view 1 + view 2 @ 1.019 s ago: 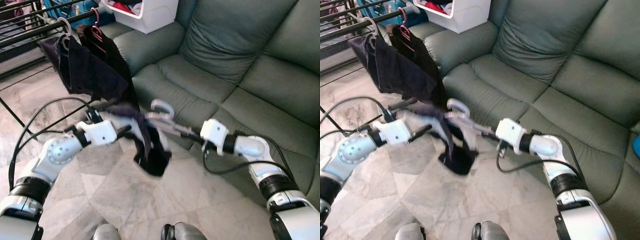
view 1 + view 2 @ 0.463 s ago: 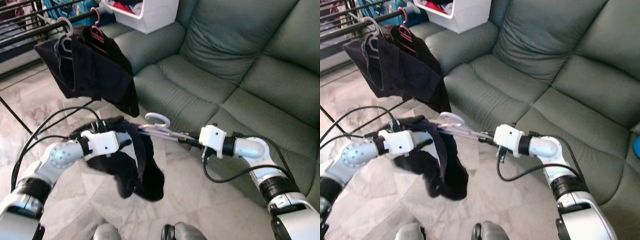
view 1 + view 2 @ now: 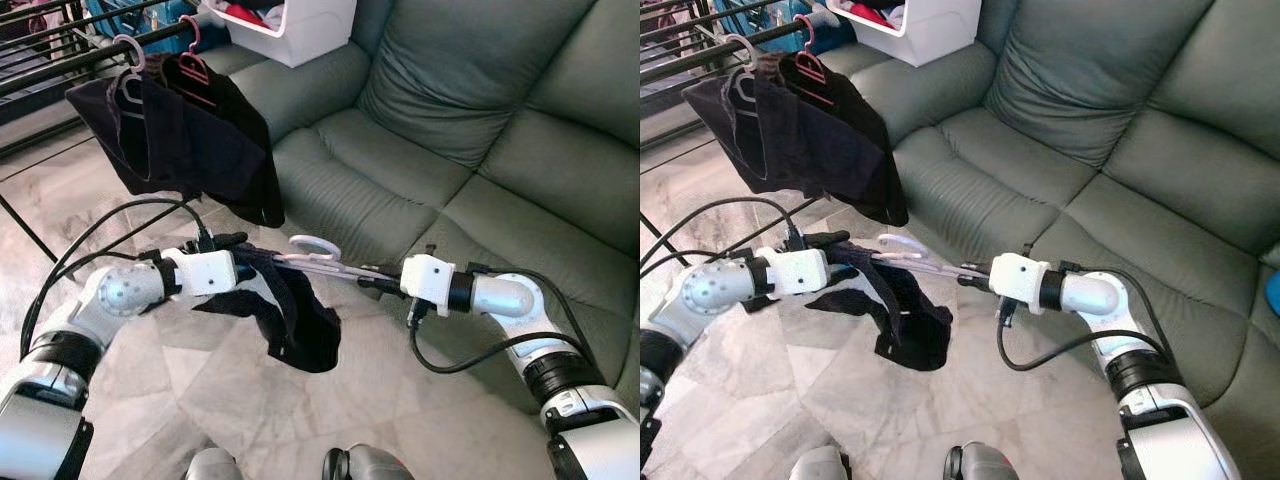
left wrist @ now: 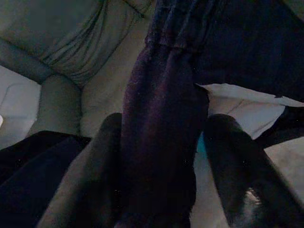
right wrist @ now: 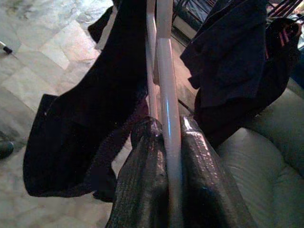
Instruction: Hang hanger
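Garment [image 3: 295, 320] now hangs lower, less bunched. Bin [image 3: 300, 25]: red clothes. Right claw [image 5: 164, 142] pinches hanger [image 3: 325, 258]; left claw [image 4: 161, 156] is open around garment beside it.

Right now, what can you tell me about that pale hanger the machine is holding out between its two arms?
The hanger is pale pinkish-white, plastic by its look, lying almost flat in the air before the green sofa. Its hook curls toward the sofa. The right gripper is shut on one end of it. A dark garment is draped over the other end and sags toward the floor, between the left gripper's open fingers.
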